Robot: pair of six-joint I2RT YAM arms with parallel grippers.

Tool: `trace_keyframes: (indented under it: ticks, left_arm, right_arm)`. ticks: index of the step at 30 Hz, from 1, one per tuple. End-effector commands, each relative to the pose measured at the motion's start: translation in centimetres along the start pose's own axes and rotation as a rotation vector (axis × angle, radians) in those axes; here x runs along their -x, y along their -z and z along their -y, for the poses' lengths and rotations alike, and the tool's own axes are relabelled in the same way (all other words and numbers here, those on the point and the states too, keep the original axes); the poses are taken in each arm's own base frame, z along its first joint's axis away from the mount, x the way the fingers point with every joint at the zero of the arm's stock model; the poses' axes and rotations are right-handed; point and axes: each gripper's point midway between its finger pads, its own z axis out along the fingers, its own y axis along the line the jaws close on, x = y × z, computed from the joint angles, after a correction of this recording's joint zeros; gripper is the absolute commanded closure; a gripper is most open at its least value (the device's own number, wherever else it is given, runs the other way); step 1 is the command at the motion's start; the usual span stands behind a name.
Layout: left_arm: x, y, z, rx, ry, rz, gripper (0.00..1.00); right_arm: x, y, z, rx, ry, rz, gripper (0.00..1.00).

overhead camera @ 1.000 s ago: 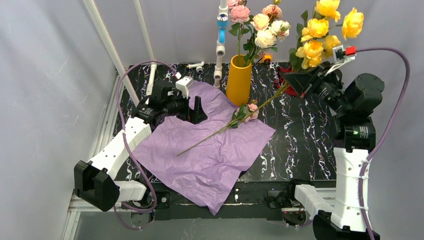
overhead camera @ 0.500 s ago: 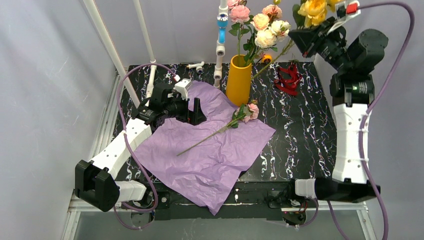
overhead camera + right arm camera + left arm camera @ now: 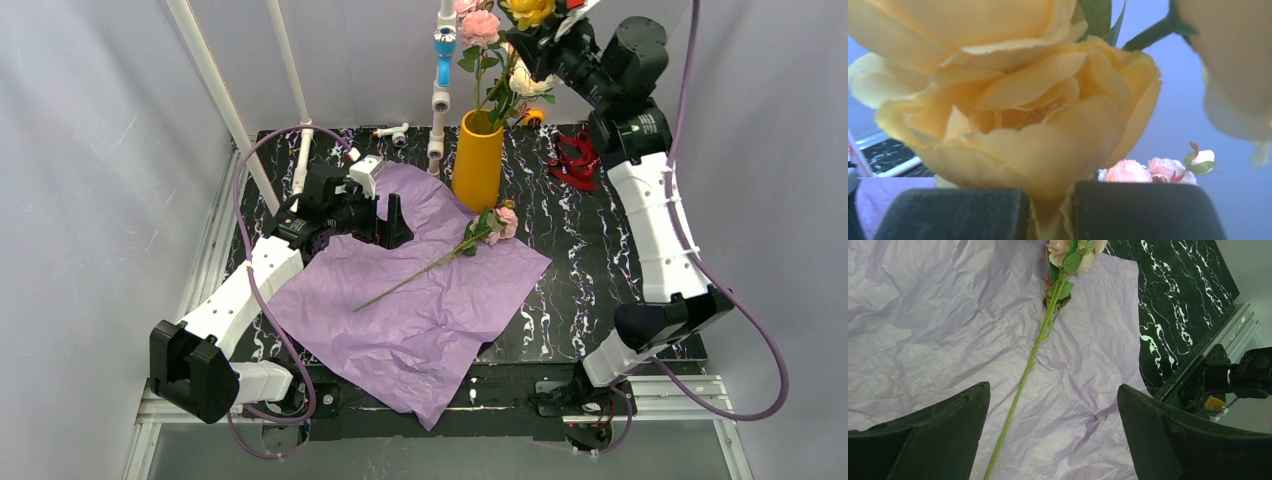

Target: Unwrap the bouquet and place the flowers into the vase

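while the right gripper clamps yellow roses high near the vase, the left gripper hangs wide open over the purple paper.

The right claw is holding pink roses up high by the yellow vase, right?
Not quite. The roses in the right claw are yellow, not pink; the right wrist view shows them close up. The claw does hold them up high by the yellow vase.

— Where are you?
— Robot lab cell: plain grey screens around you, black marbled tabletop, left arm and right arm bolted to a metal frame.
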Motion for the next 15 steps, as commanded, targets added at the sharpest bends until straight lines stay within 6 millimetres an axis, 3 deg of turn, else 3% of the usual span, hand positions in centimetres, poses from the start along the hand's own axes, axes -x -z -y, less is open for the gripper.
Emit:
trace_keyframes:
  ticks: [1, 7, 15]
  left_arm:
    - [2.1, 1.1, 0.5, -0.002, -0.029, 0.06, 0.02]
    - [2.0, 1.3, 0.5, -0.003, -0.039, 0.063, 0.02]
    - [2.1, 1.1, 0.6, -0.022, -0.07, 0.058, 0.02]
  right_arm:
    - [1.7, -1.2, 1.8, -0.087, 0.156, 0.038, 0.99]
    - [-1.4, -2.9, 1.4, -0.055, 0.172, -0.026, 0.99]
    - [-7.7, -4.9, 0.6, -0.07, 0.0, -0.138, 0.99]
